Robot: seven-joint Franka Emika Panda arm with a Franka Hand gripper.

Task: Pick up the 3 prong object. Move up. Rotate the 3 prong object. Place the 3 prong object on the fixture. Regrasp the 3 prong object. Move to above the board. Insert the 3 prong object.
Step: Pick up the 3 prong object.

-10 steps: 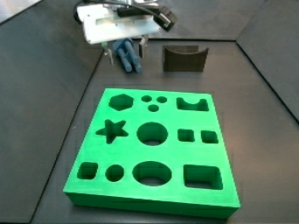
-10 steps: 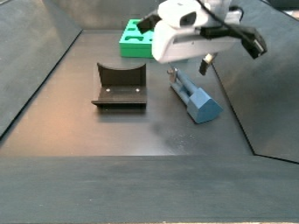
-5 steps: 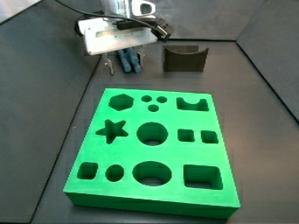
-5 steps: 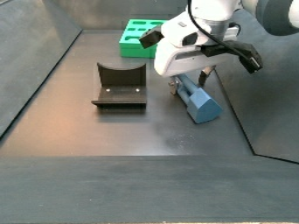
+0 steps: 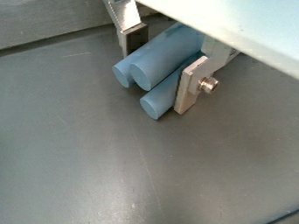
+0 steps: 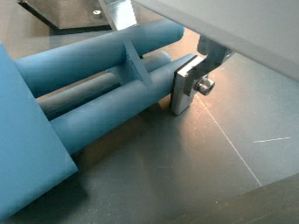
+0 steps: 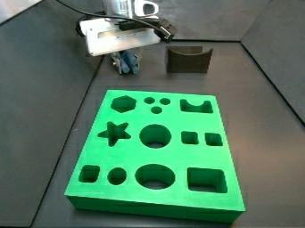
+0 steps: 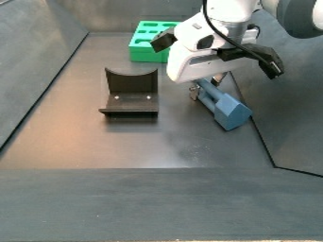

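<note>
3 prong object: task piece, blue-grey; lies on the dark floor beside the fixture, well clear of the board. Still to be lifted.
Board: bright green slab, the largest thing in frame. Every cut-out is empty, including the three small holes. Insertion not done.
Fixture: dark notched block near the far wall. Notch empty in both side views; placing and regrasp not done.
Gripper: down at floor level over the prong end of the piece, white body above.
3 prong object, position: flat on the floor, block end away from the gripper, prongs between the fingers.
Fingers: silver plates on either side of the prongs, pressed against them in both wrist views; clamped on the piece, as far as I can judge.
Stage: first step, the grasp. Lift, rotate, place, regrasp, move and insert all remain.
</note>
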